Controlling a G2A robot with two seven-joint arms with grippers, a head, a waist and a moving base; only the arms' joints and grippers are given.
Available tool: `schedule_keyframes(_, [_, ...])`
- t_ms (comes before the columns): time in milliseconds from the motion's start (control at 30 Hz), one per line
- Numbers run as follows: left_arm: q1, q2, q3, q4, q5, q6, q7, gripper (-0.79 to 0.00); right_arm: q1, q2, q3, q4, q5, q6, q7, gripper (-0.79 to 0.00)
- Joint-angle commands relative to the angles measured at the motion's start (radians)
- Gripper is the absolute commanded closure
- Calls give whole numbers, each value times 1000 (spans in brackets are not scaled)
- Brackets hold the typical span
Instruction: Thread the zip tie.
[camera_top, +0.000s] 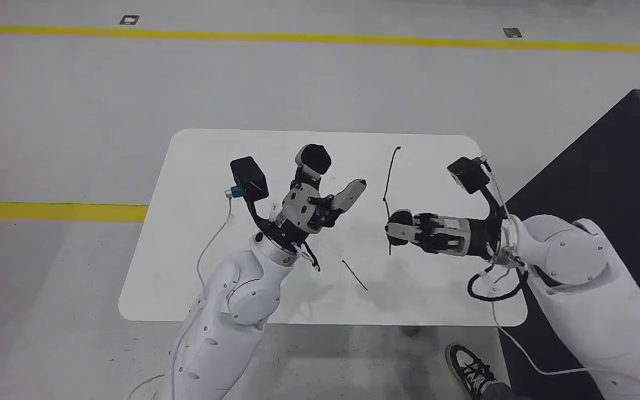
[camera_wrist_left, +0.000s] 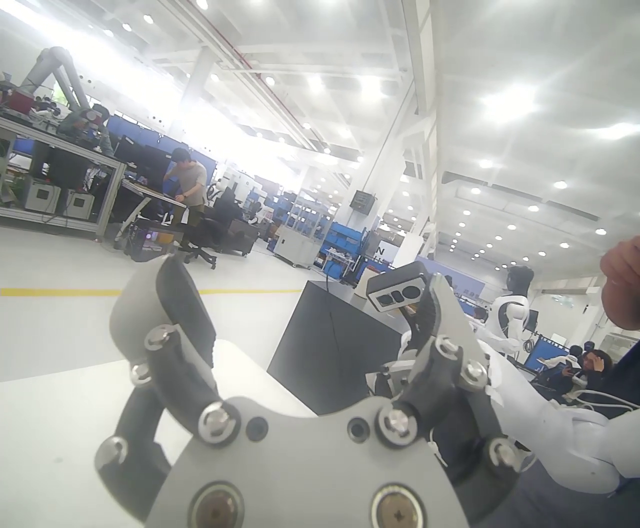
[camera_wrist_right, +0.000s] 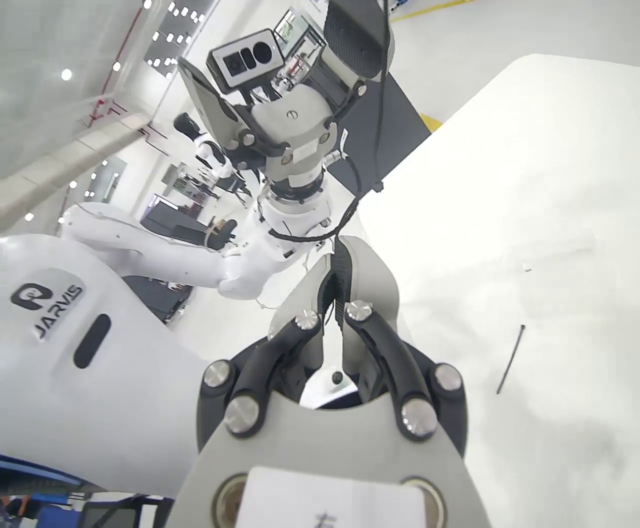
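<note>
Operator: How will the long, thin black plastic zip tie (camera_top: 392, 185) handle?

Observer: I'd judge it nearly weightless, springy along its length and slick on its flat faces. The free end will likely wobble, and it may pivot in a loose pinch. It looks slightly bowed, with a small kink at its far tip. I can't tell which end carries the head.

Operator: Where is it?

Observer: Up off the white, round-cornered desk (camera_top: 220, 200), over its right half. It runs from the pinch toward the far edge, with a short stub pointing at the near edge. The right gripper (camera_wrist_right: 336, 272) has its jaws pressed together on it, close to that near end.

Operator: And the other arm?

Observer: The left gripper (camera_top: 333, 175) sits over the middle of the desk, apart from the tie, jaws spread wide with nothing in them. For threading I'd take the long free part near its tip, on the flat faces, so little flexible length is left past the fingers.

Operator: Anything else?

Observer: A shorter black strip (camera_top: 354, 275), probably another tie, lies flat toward the desk's near edge, between the two grippers.
</note>
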Motion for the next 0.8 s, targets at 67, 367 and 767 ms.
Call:
schedule_keyframes(67, [13,1,5,0,31,20,-17,-785,8,0,1,-17,-52,-45,1,0])
schedule_keyframes(367, [18,-1,5,5,6,31,-15,-785,5,-1,0,-14,-51,-52,-15,0])
schedule_keyframes(767, [60,22,-6,-82,209,-6,-183,-305,-12,5,8,-46,-178,-45,-11,0])
